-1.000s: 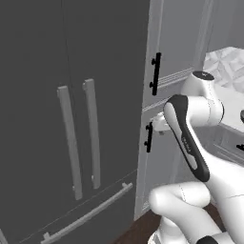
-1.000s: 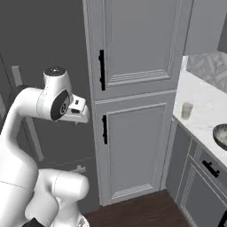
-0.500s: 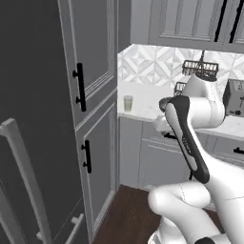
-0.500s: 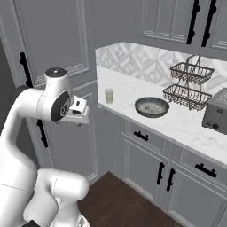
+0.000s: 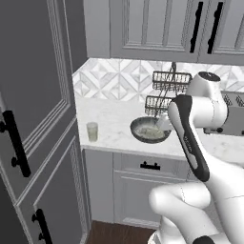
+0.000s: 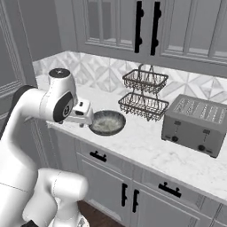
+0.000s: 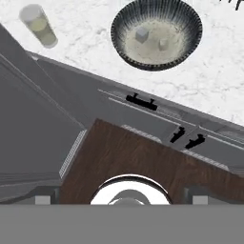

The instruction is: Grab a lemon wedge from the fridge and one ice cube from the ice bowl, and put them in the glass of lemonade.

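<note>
The glass of lemonade (image 5: 92, 131) stands on the white marble counter (image 5: 114, 121) near its left end, beside the tall cabinet. To its right sits the ice bowl (image 5: 148, 130), dark-rimmed with a pale inside. From the hand view, the ice bowl (image 7: 156, 33) holds two ice cubes (image 7: 141, 34), and the glass of lemonade (image 7: 39, 26) is at the top left. My gripper (image 7: 121, 200) is open and empty, held out in front of the counter's edge, short of the ice bowl (image 6: 106, 123). The fridge and the lemon wedge are out of view.
A two-tier wire basket (image 6: 144, 93) stands behind the bowl, and a silver toaster (image 6: 197, 124) is to its right. A tall panelled cabinet (image 5: 38, 119) with black handles bounds the counter on the left. Grey drawers (image 7: 143, 102) and wood floor (image 7: 138, 157) lie below.
The whole picture has swung from the fridge front past the tall cabinet to the counter, so the base has moved. The arm keeps the same pose and the gripper stays open.
</note>
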Controlling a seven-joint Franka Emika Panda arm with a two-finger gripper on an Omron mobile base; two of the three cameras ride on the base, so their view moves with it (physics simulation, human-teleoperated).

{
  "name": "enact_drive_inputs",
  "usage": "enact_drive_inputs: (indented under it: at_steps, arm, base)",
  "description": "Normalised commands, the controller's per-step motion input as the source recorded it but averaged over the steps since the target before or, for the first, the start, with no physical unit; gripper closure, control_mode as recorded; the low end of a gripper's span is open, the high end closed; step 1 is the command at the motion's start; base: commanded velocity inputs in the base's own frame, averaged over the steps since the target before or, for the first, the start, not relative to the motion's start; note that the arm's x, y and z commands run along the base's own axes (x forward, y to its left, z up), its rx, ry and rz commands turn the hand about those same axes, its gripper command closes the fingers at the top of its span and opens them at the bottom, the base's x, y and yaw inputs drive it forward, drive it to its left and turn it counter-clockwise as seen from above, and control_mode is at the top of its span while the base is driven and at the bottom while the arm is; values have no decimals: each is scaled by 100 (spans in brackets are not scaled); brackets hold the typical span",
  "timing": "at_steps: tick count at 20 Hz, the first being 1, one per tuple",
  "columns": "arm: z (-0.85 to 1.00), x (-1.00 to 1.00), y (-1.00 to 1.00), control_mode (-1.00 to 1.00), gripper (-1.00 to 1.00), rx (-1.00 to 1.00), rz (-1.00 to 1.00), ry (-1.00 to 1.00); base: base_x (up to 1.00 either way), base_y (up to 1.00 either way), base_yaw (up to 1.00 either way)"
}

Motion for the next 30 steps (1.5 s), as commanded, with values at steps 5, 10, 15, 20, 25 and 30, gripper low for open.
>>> enact_drive_inputs:
  at_steps: [5,10,15,20,25,30]
  arm:
    - [0,0,0,100,-100,0,0,0]
    - [0,0,0,100,-100,0,0,0]
    - [0,0,0,100,-100,0,0,0]
    - [0,0,0,100,-100,0,0,0]
    - [-87,61,56,-100,-100,-13,-19,14]
    - [-80,64,38,-100,-100,-8,-11,14]
  base:
    - [72,-33,-21]
    - [68,-3,-17]
    - [55,5,-18]
    - [69,38,-24]
    - [0,0,0]
    - [0,0,0]
